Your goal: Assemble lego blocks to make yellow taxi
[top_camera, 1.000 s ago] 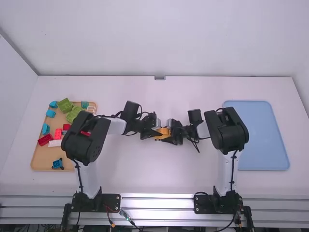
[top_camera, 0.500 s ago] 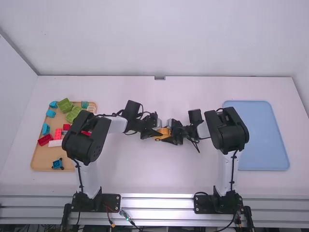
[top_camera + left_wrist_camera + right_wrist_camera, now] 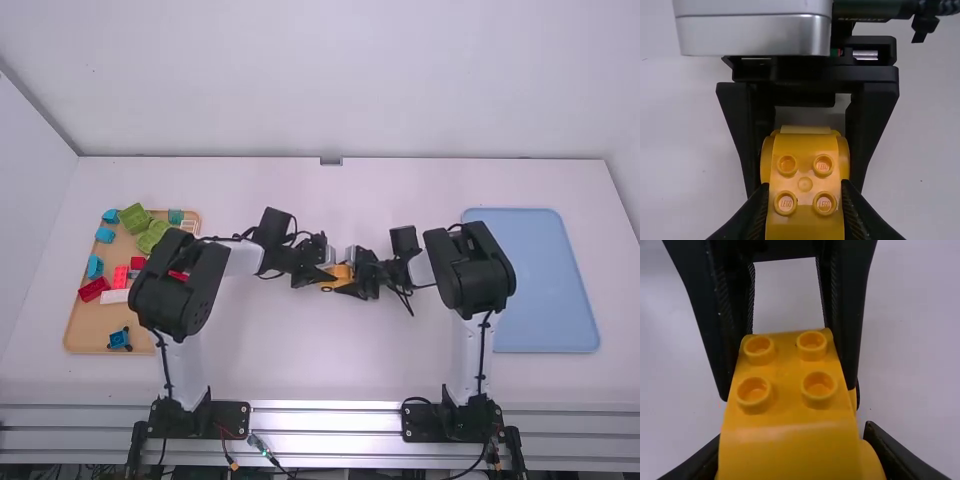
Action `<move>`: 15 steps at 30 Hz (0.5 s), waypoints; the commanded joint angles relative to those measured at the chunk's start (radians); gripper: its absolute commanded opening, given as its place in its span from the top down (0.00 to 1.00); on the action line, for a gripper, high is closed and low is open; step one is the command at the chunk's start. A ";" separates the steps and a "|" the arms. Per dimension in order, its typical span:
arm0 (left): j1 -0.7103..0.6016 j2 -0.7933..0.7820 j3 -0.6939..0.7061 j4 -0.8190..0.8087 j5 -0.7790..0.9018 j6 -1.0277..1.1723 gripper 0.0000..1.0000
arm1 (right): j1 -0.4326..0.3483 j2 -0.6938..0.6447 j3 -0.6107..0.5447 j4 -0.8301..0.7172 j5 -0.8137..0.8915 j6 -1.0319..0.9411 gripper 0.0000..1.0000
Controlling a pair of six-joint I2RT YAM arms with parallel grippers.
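At nine o'clock on the worktop [image 3: 300, 370], the tray [image 3: 85, 330] holds loose blocks [image 3: 133, 218]; near the centre the left tool [image 3: 805, 185] is closed on the yellow taxi [image 3: 805, 150], the right tool [image 3: 792, 432] grips it from its three o'clock side, and the mat [image 3: 535, 285] lies farther out at three. The step in hand looks like handing the taxi from left to right; next probably calls for the left side letting go while the other supports it.
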 commanded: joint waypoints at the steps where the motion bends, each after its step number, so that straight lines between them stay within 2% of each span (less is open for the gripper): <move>1: -0.045 0.090 -0.066 -0.051 -0.189 -0.004 0.98 | 0.016 0.010 0.011 -0.004 0.029 0.043 0.45; 4: -0.045 0.090 -0.041 -0.087 -0.189 -0.003 0.89 | 0.005 0.010 0.011 -0.004 0.029 0.047 0.44; 8: -0.045 0.090 0.004 -0.163 -0.189 -0.003 0.90 | -0.003 0.010 0.010 -0.004 0.029 0.048 0.44; 12: -0.047 0.090 0.072 -0.275 -0.189 -0.003 0.81 | -0.002 0.010 0.010 -0.004 0.029 0.047 0.44; 15: -0.047 0.090 0.113 -0.336 -0.189 0.014 0.81 | -0.002 0.010 0.011 -0.004 0.029 0.047 0.44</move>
